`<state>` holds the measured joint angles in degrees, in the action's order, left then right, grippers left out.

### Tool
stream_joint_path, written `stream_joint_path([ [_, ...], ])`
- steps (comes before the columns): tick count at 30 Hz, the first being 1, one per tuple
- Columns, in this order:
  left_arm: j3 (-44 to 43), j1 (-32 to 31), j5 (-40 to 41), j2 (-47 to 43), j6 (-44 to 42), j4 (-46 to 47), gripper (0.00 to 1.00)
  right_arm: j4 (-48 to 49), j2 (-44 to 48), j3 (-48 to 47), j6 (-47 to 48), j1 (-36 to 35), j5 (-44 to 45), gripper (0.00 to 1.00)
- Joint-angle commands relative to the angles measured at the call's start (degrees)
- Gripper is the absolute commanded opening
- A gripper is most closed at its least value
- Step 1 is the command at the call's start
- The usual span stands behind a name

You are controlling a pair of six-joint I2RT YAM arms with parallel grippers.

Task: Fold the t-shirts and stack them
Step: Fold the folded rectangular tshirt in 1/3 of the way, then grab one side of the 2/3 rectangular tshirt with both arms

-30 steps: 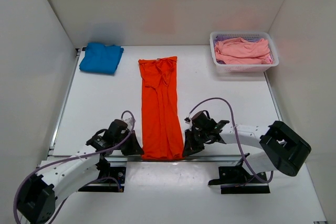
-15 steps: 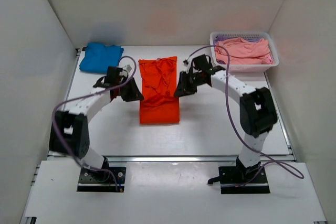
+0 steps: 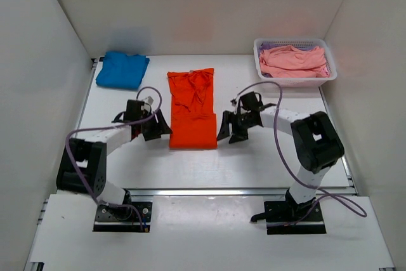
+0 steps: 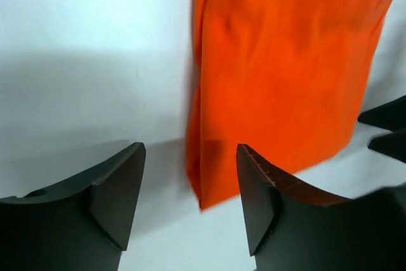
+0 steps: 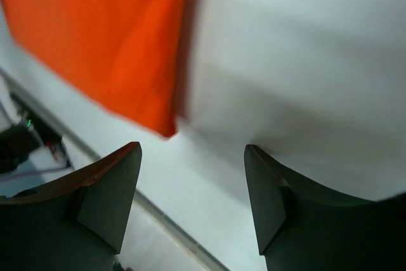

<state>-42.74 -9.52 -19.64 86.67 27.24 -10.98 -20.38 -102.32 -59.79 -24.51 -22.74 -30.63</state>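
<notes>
Left arm: you see it stretched low over the worktop (image 3: 266,157), with the left gripper (image 3: 157,129) just beside the orange t-shirt (image 3: 192,115), jaws apart and empty.
Right arm: it is bent inward, with the right gripper (image 3: 229,132) just off the shirt's right edge, jaws spread and holding nothing.
Surroundings: a blue t-shirt (image 3: 122,70) lies at the far left corner; pink t-shirts (image 3: 293,59) fill the basket (image 3: 295,82) at the far right corner.
Orange t-shirt: it lies flat at mid-worktop between both grippers, with its near corners just ahead of the fingertips.
</notes>
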Motion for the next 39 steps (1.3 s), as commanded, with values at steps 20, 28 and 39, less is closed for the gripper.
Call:
stream_joint_path([
  [20,20.4,-10.8,8.3,-20.1,12.6,7.0,0.0,17.9,6.1,15.8,-13.5,-10.4,1.5,0.0],
  [28,30.7,-14.1,4.4,-48.2,15.3,-14.5,0.0,12.2,22.5,29.5,-17.1,-21.4,2.2,0.01],
  [39,21.9,-13.1,0.9,-48.7,15.1,-15.1,0.0,6.2,28.4,25.3,-14.6,-14.0,-1.5,0.0],
])
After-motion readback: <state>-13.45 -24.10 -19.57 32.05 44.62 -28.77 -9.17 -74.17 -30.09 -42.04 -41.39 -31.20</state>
